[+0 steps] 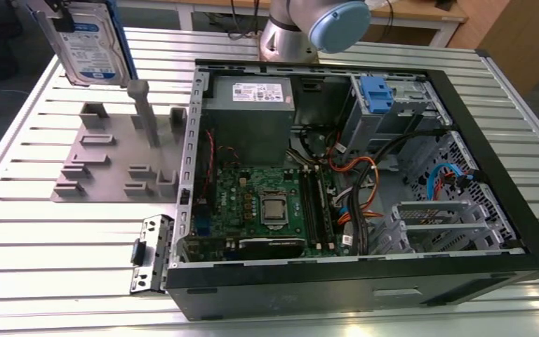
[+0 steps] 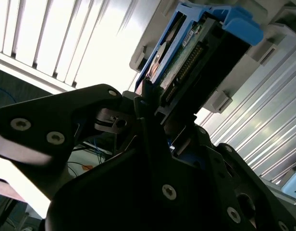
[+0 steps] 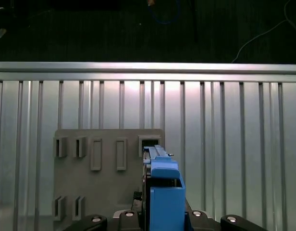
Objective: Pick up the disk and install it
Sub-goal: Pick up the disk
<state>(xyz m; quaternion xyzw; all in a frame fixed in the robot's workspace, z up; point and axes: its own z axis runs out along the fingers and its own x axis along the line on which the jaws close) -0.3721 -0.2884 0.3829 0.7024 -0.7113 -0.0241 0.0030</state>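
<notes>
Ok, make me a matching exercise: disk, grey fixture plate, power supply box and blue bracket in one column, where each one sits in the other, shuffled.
Things
1. disk
2. grey fixture plate
3. power supply box
4. blue bracket

Places
A. on the metal drive cage inside the computer case
B. flat on the slatted table, at the exterior view's left of the case
C. clamped in the gripper, up above the plate
D. inside the case, against the wall nearest the arm's base

Pairs: 1-C, 2-B, 3-D, 4-A
</notes>
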